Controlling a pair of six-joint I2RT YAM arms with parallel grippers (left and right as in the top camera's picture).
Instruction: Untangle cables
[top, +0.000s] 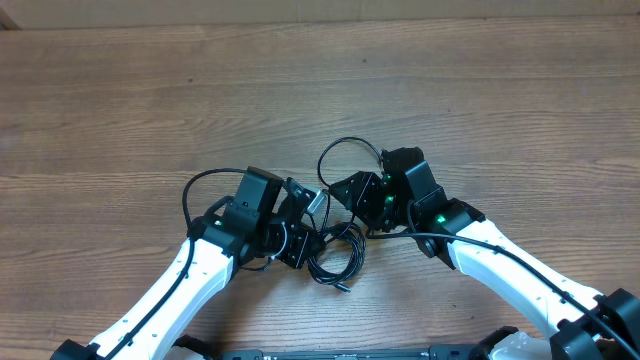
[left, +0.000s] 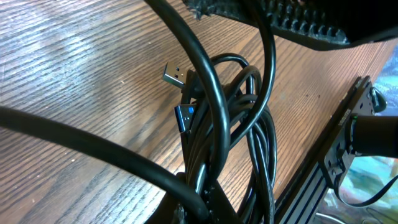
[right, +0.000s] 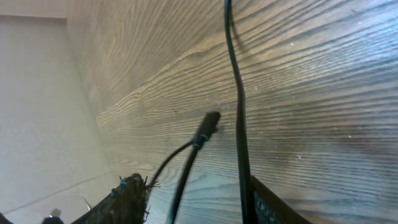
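The cables (top: 335, 255) are thin black cords bunched in a small coil held above the wooden table between my two arms, and one loop (top: 348, 148) arcs away toward the far side. In the left wrist view the coil (left: 249, 124) shows a silver USB plug (left: 175, 74) and a blue-tipped plug (left: 184, 117). My left gripper (left: 208, 202) is shut on strands at the coil's edge. My right gripper (right: 199, 205) is open. A cord with a plug tip (right: 209, 123) and a second thin cord (right: 238, 93) run between its fingers.
Bare wooden table (top: 320, 90) stretches across the far side and to both sides. The thicker black arm cable (left: 93, 143) crosses the left wrist view. The right arm's black body (left: 311, 25) hangs just above the coil. A pale wall (right: 37, 93) borders the table.
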